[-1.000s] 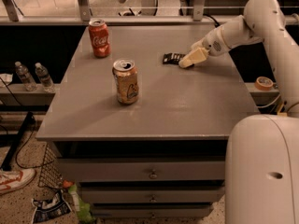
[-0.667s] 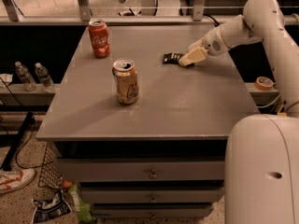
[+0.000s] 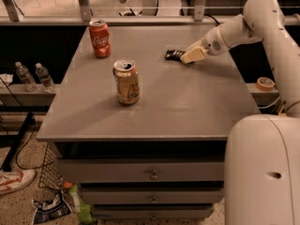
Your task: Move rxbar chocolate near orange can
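Bar's place: the rxbar chocolate point(image 3: 172, 55) lies flat on the gray table point(image 3: 187, 102), towards the back, right of centre.
Bar's axis: the long side runs roughly left to right across the table. The near-black left end is free and the right end meets the gripper.
Orange can: the orange can point(image 3: 126, 82) stands upright left of centre, silver top up, well apart from the bar. What is inside cannot be seen.
Cola can: a red cola can point(image 3: 100, 38) stands upright at the back left.
Drawers: the drawers point(image 3: 152, 172) under the tabletop are shut.
Arm: the white arm point(image 3: 234, 32) reaches in from the right and slopes down to the left, low over the table.
Gripper: the gripper point(image 3: 188, 57) is at the bar's right end, down at table level.
Grip: I cannot tell how wide the pincer stands, but it has hold of the bar.
Off the table: two water bottles point(image 3: 33, 76) stand on a low ledge at the left, and a tape roll point(image 3: 265, 83) lies on the ledge at the right.
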Tool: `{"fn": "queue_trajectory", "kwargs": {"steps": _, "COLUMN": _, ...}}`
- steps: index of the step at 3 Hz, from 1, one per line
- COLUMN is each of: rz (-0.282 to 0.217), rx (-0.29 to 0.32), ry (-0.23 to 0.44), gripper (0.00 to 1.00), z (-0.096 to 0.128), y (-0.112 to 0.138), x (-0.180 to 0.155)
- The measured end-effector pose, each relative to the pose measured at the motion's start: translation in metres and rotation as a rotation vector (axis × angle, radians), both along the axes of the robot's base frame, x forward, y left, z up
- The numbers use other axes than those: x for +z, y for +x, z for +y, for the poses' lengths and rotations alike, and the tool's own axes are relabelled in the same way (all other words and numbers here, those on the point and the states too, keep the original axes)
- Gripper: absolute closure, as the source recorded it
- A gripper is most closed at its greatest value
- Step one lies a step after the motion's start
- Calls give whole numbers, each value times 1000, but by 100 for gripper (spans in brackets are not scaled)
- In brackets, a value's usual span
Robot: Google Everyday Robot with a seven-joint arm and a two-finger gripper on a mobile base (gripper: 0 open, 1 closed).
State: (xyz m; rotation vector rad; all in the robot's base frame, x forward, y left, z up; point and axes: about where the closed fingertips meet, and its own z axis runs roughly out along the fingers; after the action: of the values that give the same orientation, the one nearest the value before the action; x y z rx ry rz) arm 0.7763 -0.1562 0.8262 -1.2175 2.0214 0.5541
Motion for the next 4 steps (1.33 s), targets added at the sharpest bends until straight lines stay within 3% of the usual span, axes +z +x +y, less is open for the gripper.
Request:
{"fn": "queue_trajectory", "kwargs": {"steps": 2, "rz": 0, "rx": 0, "ry": 0, "gripper": 100, "z": 0, "y": 0, "x": 1}}
{"fn": "queue_trajectory", "kwargs": {"steps": 3, "rz": -57, "rx": -18, "ry": 14, "gripper": 100, "z": -19, "y": -16, "x": 26}}
{"fn": "queue_trajectory", "kwargs": {"steps": 4, "rz": -156, "rx": -20, "ry": 55, "gripper": 100, "z": -41, "y": -79, "x": 68}}
